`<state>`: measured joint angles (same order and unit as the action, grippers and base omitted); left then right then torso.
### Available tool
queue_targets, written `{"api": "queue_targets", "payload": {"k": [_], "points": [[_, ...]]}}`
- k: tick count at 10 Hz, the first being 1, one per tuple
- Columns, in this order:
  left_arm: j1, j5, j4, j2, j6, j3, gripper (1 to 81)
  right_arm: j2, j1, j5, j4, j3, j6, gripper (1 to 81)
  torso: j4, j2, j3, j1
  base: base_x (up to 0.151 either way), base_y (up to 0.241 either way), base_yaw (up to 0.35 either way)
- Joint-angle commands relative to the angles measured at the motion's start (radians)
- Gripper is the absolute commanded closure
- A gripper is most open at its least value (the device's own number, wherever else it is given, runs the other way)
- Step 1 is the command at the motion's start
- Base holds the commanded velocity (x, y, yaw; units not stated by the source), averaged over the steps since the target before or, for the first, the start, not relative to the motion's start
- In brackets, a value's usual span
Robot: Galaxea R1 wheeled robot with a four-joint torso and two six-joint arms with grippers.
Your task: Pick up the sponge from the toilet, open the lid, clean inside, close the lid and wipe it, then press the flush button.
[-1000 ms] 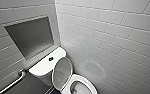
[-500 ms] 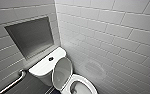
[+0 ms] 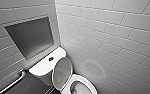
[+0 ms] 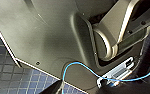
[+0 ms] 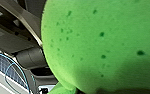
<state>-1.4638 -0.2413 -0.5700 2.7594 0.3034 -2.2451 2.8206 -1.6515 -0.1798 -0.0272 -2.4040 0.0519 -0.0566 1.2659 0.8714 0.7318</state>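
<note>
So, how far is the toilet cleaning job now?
Done: the bright green soft sponge is lifted, close at the right wrist; the white oval plastic lid stands open. Under way: cleaning inside, progress unclear. Left: closing, wiping, pressing the small dark round flush button.

This is a small bathroom. A white ceramic toilet [image 3: 89, 85] with its tank [image 3: 44, 67] stands in the corner of two walls clad in pale grey tiles [image 3: 111, 37]. A recessed niche [image 3: 32, 37] sits above the tank, a metal grab bar [image 3: 14, 82] is fixed beside it, and the floor [image 4: 6, 77] is laid in small dark tiles.
</note>
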Motion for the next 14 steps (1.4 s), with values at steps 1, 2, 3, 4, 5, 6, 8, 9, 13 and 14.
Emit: {"api": "queue_targets", "payload": {"k": [1, 2, 3, 4, 5, 6, 8, 9, 13, 14], "points": [[0.0, 0.034, 0.48, 0.03, -0.433, -0.077, 1.0, -0.139, 0.009, 0.005, 0.003, 0.191, 0.006, 81.1, 0.0, 0.0, 0.0, 0.0, 0.0, 0.0, 0.0], [0.0, 0.049, 0.513, 0.028, -0.454, -0.077, 1.0, -0.242, 0.039, -0.004, -0.002, 0.35, 0.006, 81.1, 0.0, 0.0, 0.0, 0.0, 0.0, 0.0, 0.0], [0.0, 0.065, 0.522, 0.027, -0.452, -0.076, 1.0, -0.334, 0.083, -0.004, -0.005, 0.473, 0.006, 81.1, 0.0, 0.0, 0.0, 0.0, 0.0, 0.0, 0.0], [0.0, 0.065, 0.522, 0.031, -0.451, -0.077, 1.0, -0.408, 0.128, -0.006, -0.014, 0.557, 0.014, 81.1, 0.0, 0.0, 0.0, 0.0, 0.0, 0.0, 0.0], [0.0, 0.065, 0.521, 0.037, -0.451, -0.077, 1.0, -0.468, 0.182, -0.001, -0.02, 0.63, 0.034, 81.1, 0.0, 0.0, 0.0, 0.0, 0.0, 0.0, 0.0], [0.0, 0.066, 0.516, 0.037, -0.452, -0.079, 1.0, -0.509, 0.219, 0.0, -0.017, 0.684, 0.034, 81.1, 0.0, 0.0, 0.0, 0.0, 0.0, 0.0, 0.0], [0.003, 0.066, 0.521, 0.039, -0.451, -0.079, 1.0, -0.597, 0.297, 0.0, -0.025, 0.767, 0.043, 81.1, 0.0, 0.0, 0.0, 0.0, 0.0, 0.0, 0.0], [0.003, 0.066, 0.522, 0.04, -0.451, -0.08, 1.0, -0.637, 0.349, 0.003, -0.025, 0.817, 0.052, 81.1, 0.0, 0.0, 0.0, 0.0, 0.0, 0.0, 0.0], [0.003, 0.065, 0.521, 0.057, -0.451, -0.09, 1.0, -0.659, 0.514, 0.008, -0.059, 0.853, 0.055, 81.1, 0.0, 0.0, 0.0, 0.0, 0.0, 0.0, 0.0], [0.003, 0.065, 0.521, 0.068, -0.451, -0.11, 1.0, -0.656, 0.541, 0.008, -0.094, 0.833, 0.055, 81.1, 0.0, 0.0, 0.0, 0.0, 0.0, 0.0, 0.0]]}}
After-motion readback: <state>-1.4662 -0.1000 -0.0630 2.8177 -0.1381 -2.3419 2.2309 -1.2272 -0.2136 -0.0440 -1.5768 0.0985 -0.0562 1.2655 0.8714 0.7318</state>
